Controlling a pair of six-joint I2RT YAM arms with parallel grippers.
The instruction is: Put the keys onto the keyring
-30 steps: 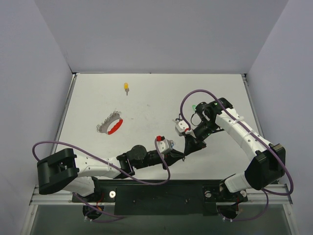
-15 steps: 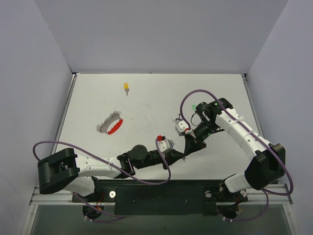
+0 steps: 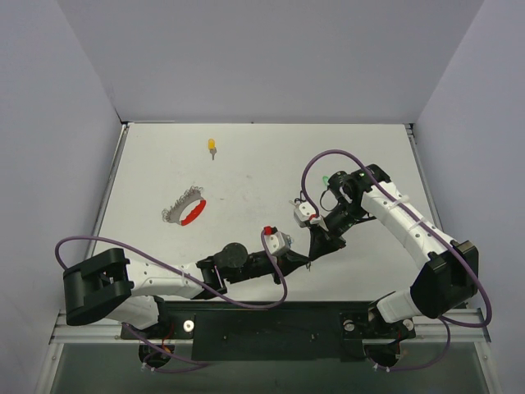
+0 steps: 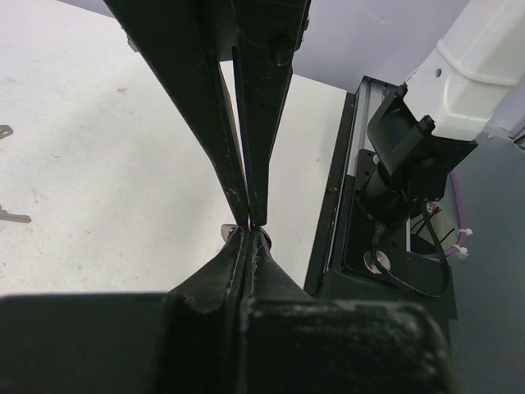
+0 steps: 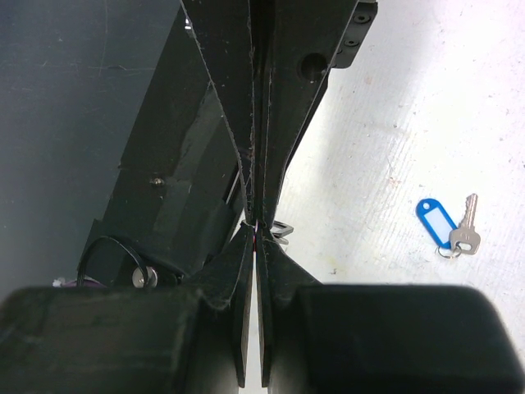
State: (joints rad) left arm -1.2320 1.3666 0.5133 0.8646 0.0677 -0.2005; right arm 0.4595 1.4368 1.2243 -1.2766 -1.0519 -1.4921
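My left gripper (image 3: 302,261) and right gripper (image 3: 315,248) meet tip to tip at the near middle of the table. Both are shut. A small silver key piece (image 4: 229,232) shows at the pinched tips in the left wrist view (image 4: 250,230), and it also shows in the right wrist view (image 5: 283,231) beside that gripper's tips (image 5: 257,225). Its tag is hidden. The keyring (image 3: 185,210), a wire loop with a red arc and silver pieces, lies far left of both grippers. A yellow-tagged key (image 3: 212,146) lies at the back. A blue-tagged key (image 5: 445,224) lies on the table.
A green tag (image 3: 326,180) shows beside the right arm's wrist. Two silver key ends (image 4: 11,217) lie at the left edge of the left wrist view. The table's near edge with the black base rail (image 3: 271,324) is just in front of the left gripper. Purple cables loop over both arms.
Both grippers stay pinched together; the left wrist has shifted very slightly. Nothing else has moved.
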